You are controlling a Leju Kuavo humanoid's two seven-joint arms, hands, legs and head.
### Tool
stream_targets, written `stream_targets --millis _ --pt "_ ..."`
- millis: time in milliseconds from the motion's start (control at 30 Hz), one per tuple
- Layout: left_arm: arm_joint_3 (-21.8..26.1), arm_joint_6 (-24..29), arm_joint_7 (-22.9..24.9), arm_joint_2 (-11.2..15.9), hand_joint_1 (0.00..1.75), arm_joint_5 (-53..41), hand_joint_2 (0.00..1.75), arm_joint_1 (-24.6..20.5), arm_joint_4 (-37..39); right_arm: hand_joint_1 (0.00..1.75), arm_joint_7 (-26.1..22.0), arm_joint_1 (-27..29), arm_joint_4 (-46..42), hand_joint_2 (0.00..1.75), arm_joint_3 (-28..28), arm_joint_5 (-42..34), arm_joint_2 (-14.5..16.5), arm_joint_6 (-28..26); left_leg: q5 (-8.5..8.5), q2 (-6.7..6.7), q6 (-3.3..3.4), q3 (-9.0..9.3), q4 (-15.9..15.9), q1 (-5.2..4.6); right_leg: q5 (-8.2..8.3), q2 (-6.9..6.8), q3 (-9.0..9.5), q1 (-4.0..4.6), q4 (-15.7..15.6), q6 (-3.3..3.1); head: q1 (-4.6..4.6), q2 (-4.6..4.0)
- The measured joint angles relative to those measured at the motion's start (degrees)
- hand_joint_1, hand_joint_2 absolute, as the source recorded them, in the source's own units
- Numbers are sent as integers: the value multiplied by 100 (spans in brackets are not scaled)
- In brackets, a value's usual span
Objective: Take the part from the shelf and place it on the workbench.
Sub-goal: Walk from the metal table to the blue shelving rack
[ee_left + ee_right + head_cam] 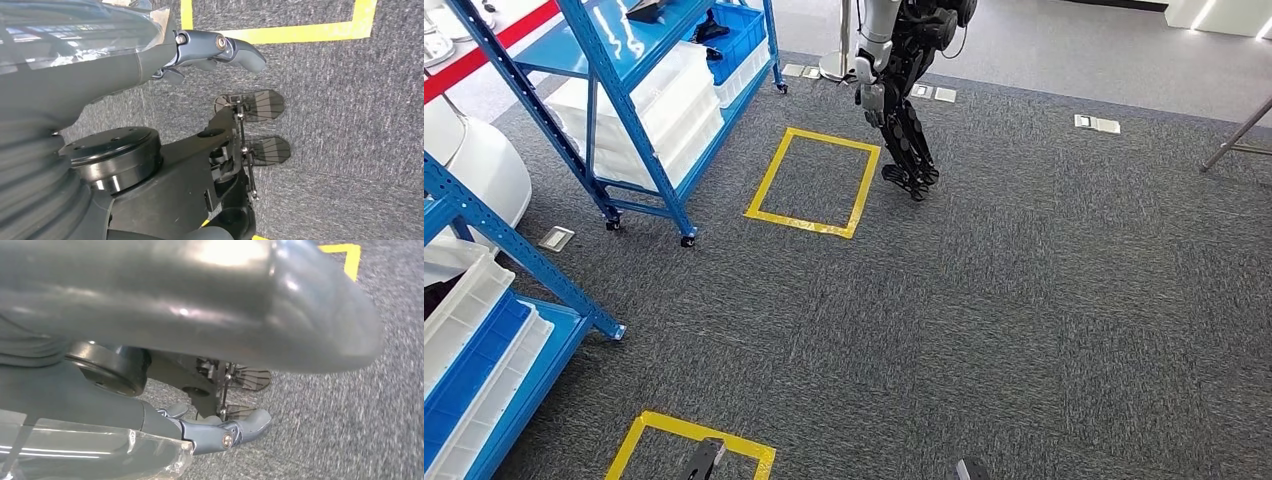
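1. The grey carpet (1024, 300) takes up most of the head view.
2. Two blue shelves stand on the left: the far shelf (639, 90) holds white bins and a blue bin, and the near shelf (484, 300) holds white and blue bins.
3. A second robot (904, 90) stands on the carpet beyond, just beside the far yellow square (814, 183).
4. A near yellow square (689, 440) is taped at the lower edge of the head view.
5. The left hand (220, 50) hangs over the carpet with its fingers reaching outward and nothing in them.
6. The right hand (230, 432) hangs likewise, fingers extended and holding nothing.
7. The part cannot be made out; a dark item lies on top of the far shelf, too small to identify.
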Motion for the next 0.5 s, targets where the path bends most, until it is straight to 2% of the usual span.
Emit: stream_targets --millis 300,500 --pt "-10 28 -123 -1 0 -66 175 -9 0 0 37 54 0 0 -7 -55 45 -31 -269 2 6 -499 763 0 -261 8 -493 1 756 4 -1 0" --pt "-8 51 -172 -3 0 -62 175 20 0 0 63 58 0 0 -5 -49 92 -67 -330 2 7 -633 957 2 -321 8 -621 3 941 6 -1 0"
